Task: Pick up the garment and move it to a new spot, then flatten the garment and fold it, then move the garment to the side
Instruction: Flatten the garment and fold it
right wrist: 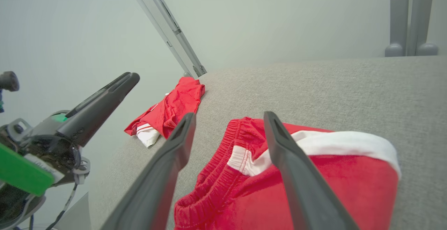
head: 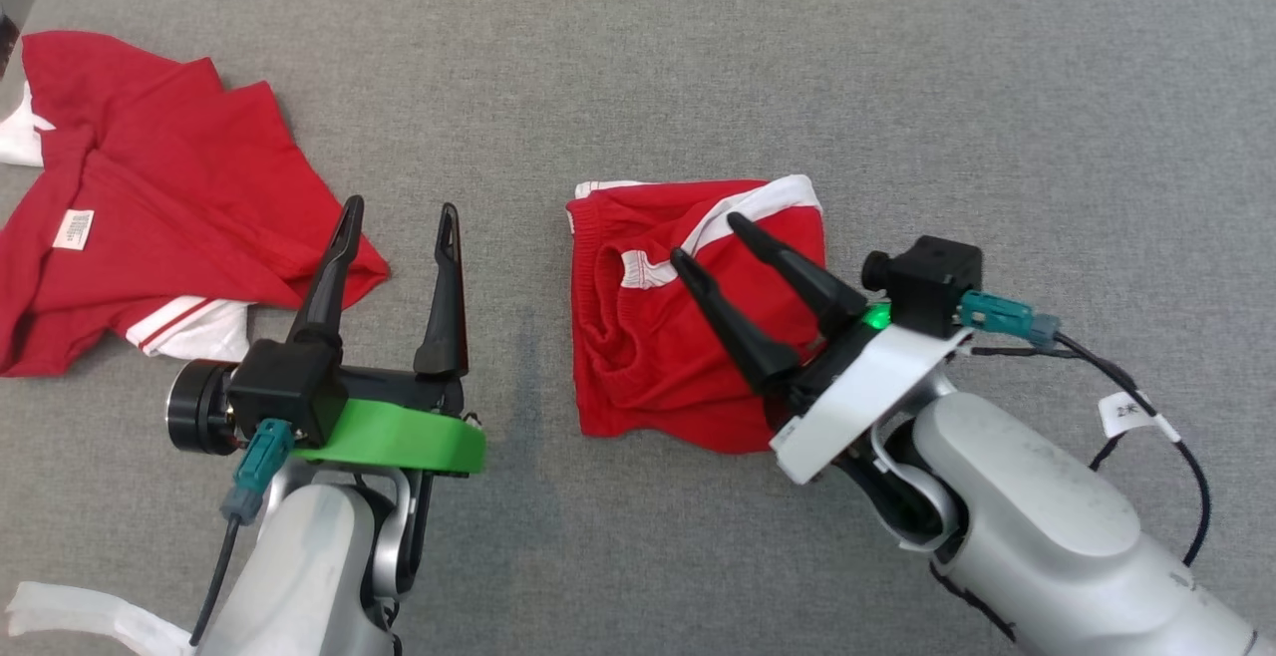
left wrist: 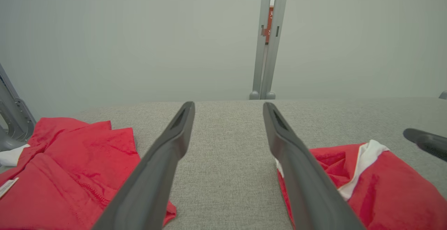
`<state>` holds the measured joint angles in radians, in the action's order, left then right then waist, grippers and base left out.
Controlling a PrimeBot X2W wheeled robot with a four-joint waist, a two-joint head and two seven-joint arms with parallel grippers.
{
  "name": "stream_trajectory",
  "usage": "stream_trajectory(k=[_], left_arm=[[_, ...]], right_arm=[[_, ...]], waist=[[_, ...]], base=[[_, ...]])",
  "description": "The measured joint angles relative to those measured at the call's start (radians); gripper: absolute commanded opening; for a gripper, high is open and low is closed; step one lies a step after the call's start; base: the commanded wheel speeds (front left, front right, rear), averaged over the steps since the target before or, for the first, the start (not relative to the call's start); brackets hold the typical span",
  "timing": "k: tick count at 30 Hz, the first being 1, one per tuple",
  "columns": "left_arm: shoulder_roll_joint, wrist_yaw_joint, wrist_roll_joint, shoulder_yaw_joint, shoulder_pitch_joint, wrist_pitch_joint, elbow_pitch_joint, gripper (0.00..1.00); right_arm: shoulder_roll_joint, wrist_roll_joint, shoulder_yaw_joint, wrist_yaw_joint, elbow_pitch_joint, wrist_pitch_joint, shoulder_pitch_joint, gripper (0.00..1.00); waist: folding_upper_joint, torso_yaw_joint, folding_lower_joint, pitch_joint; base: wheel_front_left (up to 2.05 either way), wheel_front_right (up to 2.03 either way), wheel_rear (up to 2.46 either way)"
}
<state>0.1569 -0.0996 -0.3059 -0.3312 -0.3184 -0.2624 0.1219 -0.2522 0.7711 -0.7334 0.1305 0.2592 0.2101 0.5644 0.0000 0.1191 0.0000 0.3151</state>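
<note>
Reaching up from the lower left of the head view, the left gripper (head: 400, 205) has its jaws spread wide. Bare grey cloth and a corner of the red shirt show between them, and they have hold of nothing. At the lower right the right gripper (head: 708, 235) slants up and to the left. Its jaws are also parted, and its two dark fingers lie over the red shorts (head: 678, 357). No fabric is pinched between them. Whether the tips touch the cloth I cannot tell.

The red shorts sit at the middle of the frame on the grey fabric worktop (head: 997, 88), folded into a compact, nearly square packet. The packet is a little taller than it is wide, so its long axis runs up and down the frame. The gathered elastic waistband lies along the left side and curls inward. A white trim band crosses the upper right corner at a slant.

Farther off, in the upper left of the frame, a red shirt (head: 159, 187) lies loose and rumpled, well apart from the shorts. It has white trim at its lower edge and a small white label (head: 73, 229) facing up. Beyond the far edge of the worktop, the left wrist view shows a pair of grey upright posts (left wrist: 269, 37) against a pale wall.
</note>
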Motion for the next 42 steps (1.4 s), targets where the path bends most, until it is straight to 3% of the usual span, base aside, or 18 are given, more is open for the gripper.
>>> stream_trajectory(k=[7,11,16,22,32,42], left_arm=[[0.006,-0.002,0.0,0.018,0.028,0.0,0.0,1.0],[0.015,-0.009,0.0,0.028,0.048,-0.002,-0.002,1.0],[0.031,-0.024,-0.004,0.041,0.077,0.006,-0.007,1.0],[0.055,-0.045,-0.013,0.061,0.132,0.021,-0.009,1.0],[0.09,-0.076,-0.024,0.076,0.237,0.043,-0.019,1.0],[0.106,-0.079,-0.027,0.057,0.308,0.061,-0.014,1.0]], right_arm=[[-0.082,-0.067,0.155,0.0,-0.034,0.047,-0.089,1.0],[-0.105,-0.108,0.301,0.0,-0.078,0.048,-0.19,1.0],[-0.106,-0.207,0.49,0.0,-0.145,0.048,-0.33,1.0],[-0.064,-0.32,0.62,0.0,-0.218,0.047,-0.446,1.0],[0.015,-0.422,0.709,0.0,-0.322,-0.035,-0.571,1.0],[0.058,-0.467,0.738,0.0,-0.375,-0.11,-0.662,1.0]], waist=[[0.0,-0.031,0.0,-0.022],[0.0,-0.055,0.0,-0.037],[0.0,-0.085,0.0,-0.059],[0.0,-0.11,0.0,-0.102],[0.0,-0.126,0.0,-0.199],[0.0,-0.117,0.0,-0.292]], base=[[0.0,0.0,0.0],[0.0,0.0,0.0],[0.0,0.0,0.0],[0.0,0.0,0.0],[0.0,0.0,0.0],[0.0,0.0,0.0]])
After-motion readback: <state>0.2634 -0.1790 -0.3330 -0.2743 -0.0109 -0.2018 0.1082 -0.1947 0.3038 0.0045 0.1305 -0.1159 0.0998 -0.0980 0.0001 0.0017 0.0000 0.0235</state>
